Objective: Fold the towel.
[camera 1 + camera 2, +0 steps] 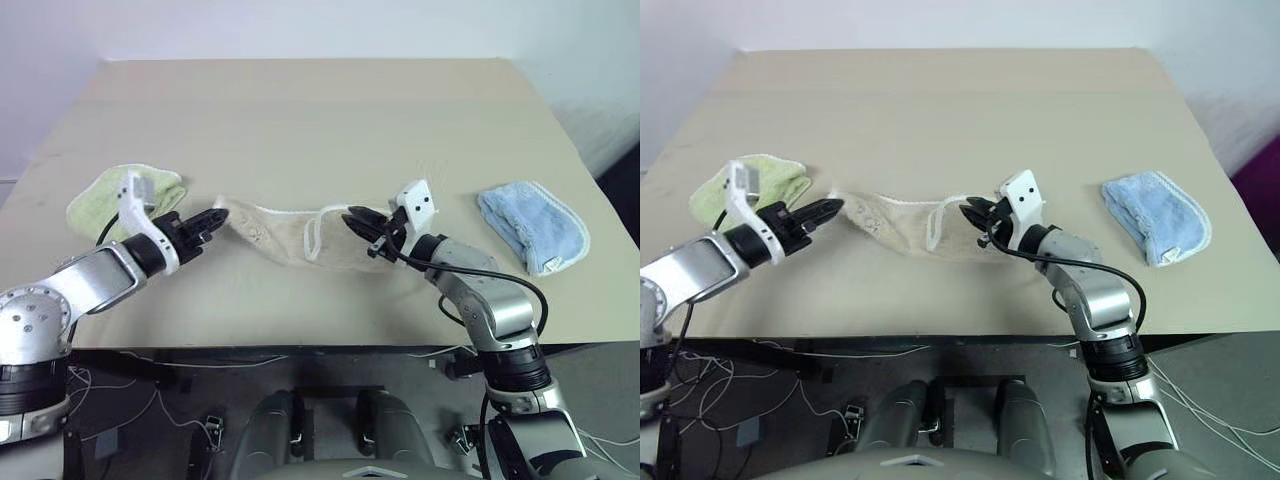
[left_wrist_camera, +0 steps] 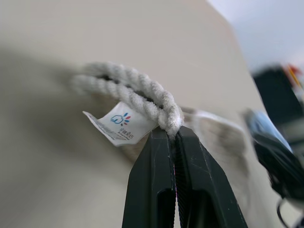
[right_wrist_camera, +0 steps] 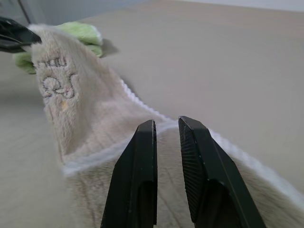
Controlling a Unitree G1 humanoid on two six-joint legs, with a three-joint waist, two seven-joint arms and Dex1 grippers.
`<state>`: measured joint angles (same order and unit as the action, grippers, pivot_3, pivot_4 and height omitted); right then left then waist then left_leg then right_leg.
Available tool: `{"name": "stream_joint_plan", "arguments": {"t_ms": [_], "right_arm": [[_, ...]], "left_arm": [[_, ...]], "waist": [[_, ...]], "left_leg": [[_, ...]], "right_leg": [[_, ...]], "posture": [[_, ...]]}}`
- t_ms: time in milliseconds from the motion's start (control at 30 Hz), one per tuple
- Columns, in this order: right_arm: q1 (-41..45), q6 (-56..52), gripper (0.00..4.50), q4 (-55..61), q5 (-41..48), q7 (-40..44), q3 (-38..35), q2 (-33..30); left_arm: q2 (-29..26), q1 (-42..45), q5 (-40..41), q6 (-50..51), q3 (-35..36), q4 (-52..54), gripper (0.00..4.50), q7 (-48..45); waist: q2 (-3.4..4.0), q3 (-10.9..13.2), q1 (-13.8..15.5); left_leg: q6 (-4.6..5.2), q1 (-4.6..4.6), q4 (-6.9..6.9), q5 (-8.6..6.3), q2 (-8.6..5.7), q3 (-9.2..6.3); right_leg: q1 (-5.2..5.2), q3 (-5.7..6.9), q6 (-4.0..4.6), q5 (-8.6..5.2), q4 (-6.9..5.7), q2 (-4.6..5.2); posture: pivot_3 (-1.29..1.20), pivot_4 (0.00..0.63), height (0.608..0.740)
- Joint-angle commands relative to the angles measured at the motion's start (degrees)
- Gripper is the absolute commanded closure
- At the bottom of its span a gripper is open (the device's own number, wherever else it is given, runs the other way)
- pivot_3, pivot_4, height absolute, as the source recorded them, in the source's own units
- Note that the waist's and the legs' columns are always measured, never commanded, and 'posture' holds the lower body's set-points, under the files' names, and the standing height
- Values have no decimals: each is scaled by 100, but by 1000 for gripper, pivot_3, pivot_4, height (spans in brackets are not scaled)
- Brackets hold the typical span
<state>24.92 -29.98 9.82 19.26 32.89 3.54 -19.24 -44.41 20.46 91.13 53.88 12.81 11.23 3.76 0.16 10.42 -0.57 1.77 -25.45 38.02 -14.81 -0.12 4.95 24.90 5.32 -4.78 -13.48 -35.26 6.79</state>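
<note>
One end of your towel [image 1: 285, 238] hangs in the air over the bench [image 1: 320, 110], lifted by your left arm. The rest of it lies on the bench. It is tan, with a white cord along its edge.

Your left end effector [image 1: 218, 217] is pinched tight on one end of the towel. In the left wrist view you can see its two black fingers [image 2: 151, 175] pressed together on the white rope loop [image 2: 135, 92]. A small white tag [image 2: 118, 126] with a tiny blue and red picture hangs right beside the loop.

Your right end effector [image 1: 356, 222] has not yet closed on the other end of the towel. In the right wrist view its fingers [image 3: 138, 171] stand only a little apart, with the towel's soft cloth and white edge between them. From there you can also see grey stitched letters [image 3: 54, 80] on the towel near the far end.

A small green towel [image 1: 125, 197] lies on the bench just behind your left arm. A small blue towel [image 1: 533, 227] lies on the bench off to your right side, well apart from the tan one. Both small towels are bunched up and not touched by either arm.
</note>
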Motion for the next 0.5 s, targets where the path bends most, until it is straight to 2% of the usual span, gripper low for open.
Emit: {"name": "stream_joint_plan", "arguments": {"t_ms": [33,167,367,500], "right_arm": [[110,146,3720,69,9,-39,-256,-99],[165,212,3720,-77,-28,-129,-435,-178],[213,312,3720,-233,-73,-296,-681,-276],[130,323,3720,-168,-86,-427,-815,-317]], "left_arm": [[131,542,-504,172,-460,411,4429,-961],[474,1099,-1034,302,-1005,433,4429,-1626],[1394,1991,-2243,393,-2063,86,4429,-2168],[1811,2390,-3497,197,-2936,-315,4429,-2704]], "waist": [[-2,2,-1],[-5,3,-5],[-9,6,11],[-9,6,8]], "left_leg": [[1,0,0,1,0,0],[1,5,1,5,1,1],[6,10,11,18,1,0],[12,12,14,26,0,1]], "right_leg": [[-1,0,-13,6,0,-1],[-5,0,-19,8,-2,-4],[-14,2,-27,7,-16,-8],[-17,2,-36,12,-19,-7]], "posture": [[0,150,701],[0,150,701],[0,150,701],[0,150,701]]}}
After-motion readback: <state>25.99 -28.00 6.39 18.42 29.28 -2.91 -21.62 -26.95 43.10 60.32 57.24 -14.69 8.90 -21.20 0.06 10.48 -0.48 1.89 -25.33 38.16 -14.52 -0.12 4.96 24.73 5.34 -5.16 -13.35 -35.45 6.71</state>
